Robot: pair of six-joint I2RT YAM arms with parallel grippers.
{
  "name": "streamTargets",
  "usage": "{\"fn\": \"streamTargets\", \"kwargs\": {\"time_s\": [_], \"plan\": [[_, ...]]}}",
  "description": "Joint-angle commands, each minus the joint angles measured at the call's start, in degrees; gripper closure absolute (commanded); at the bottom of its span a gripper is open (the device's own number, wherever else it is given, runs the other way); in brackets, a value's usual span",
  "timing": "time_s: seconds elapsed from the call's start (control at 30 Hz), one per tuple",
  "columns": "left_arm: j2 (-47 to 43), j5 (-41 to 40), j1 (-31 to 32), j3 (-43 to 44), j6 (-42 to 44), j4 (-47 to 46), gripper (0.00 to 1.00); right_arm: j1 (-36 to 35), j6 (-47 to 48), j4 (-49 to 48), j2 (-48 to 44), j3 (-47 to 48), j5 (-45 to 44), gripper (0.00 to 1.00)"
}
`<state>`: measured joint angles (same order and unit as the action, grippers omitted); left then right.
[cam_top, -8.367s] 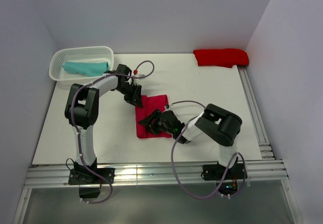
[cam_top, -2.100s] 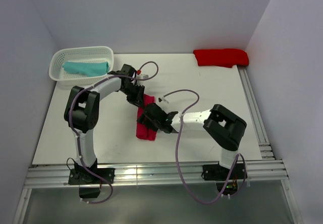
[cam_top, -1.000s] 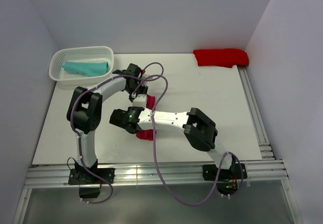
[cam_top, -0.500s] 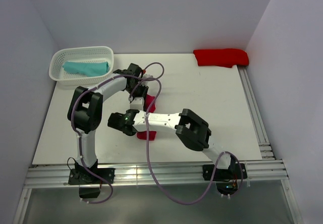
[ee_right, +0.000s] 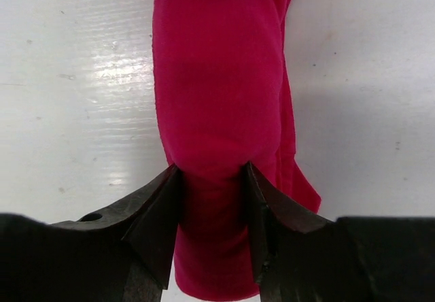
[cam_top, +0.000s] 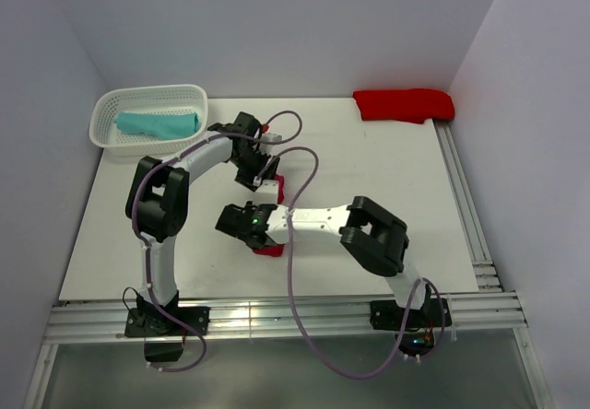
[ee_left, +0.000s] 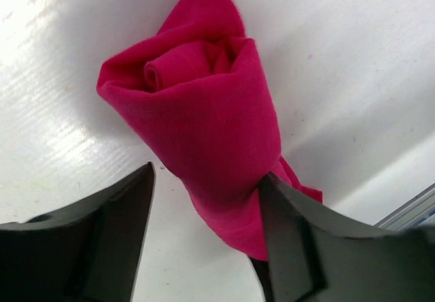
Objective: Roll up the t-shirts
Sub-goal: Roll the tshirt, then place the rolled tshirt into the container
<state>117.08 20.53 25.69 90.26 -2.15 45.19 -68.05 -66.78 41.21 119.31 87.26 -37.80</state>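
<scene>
Crimson t-shirt, rolled at mid-table, has just been freed by the left gripper, jaws now spread about its 12 o'clock end, while the right gripper has pinched near the 6 o'clock end, so this roll seems done.

White lattice basket stands upright in the far-left corner of the table, close to both walls there. Table top white and glossy, streaked with glare in the wrist views. Aluminium near rails run along the front edge, side rails along the right edge. Pale grey-lilac walls close off left, back and right.
</scene>
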Motion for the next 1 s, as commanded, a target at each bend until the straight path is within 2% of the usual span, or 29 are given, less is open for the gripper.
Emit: {"fn": "streamTargets", "kwargs": {"time_s": [0.0, 0.13, 0.47, 0.97], "plan": [[-1.9, 4.1, -0.3, 3.4, 4.1, -0.4, 0.30, 3.0, -2.2, -12.1, -3.6, -11.2, 11.0, 0.59], [-3.9, 8.6, -1.5, 3.1, 5.5, 1.0, 0.25, 5.5, -3.5, -23.2, -7.9, -22.5, 15.6, 0.59], [-1.6, 18.7, -6.0, -2.7, 8.5, 0.4, 0.23, 9.2, -7.0, -47.0, -11.8, -37.4, 25.9, 0.60], [6.7, 19.8, -6.3, -3.8, 9.1, -1.9, 0.28, 10.0, -9.5, -51.2, -11.9, -42.9, 27.9, 0.61]]}}
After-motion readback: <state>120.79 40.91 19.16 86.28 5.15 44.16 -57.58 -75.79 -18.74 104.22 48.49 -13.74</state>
